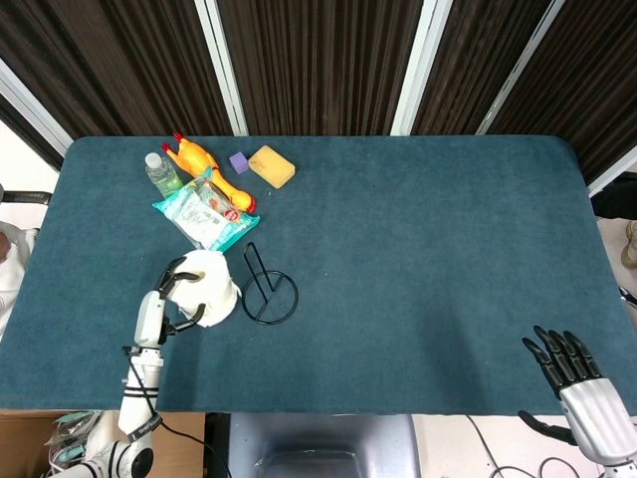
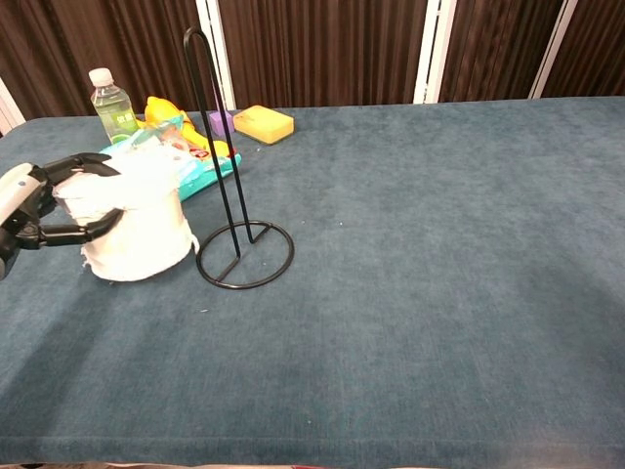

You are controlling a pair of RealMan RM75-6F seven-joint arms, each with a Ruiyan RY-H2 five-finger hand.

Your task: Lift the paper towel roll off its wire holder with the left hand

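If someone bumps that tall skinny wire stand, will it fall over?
Probably fairly easily. The wire holder is a tall thin loop on a small round base ring, so a push near the top would likely tip it. It looks light, being only thin wire with nothing on it now. The paper towel roll stands beside it, in the left hand.

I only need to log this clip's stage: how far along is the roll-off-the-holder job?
Done: the paper towel roll is off the wire holder, whose upright loop stands bare. In hand: the left hand grips the roll, which sits upright at table level just left of the holder's base ring. The right hand is open at the table's near right edge. Left: apparently only letting go, if that is wanted.
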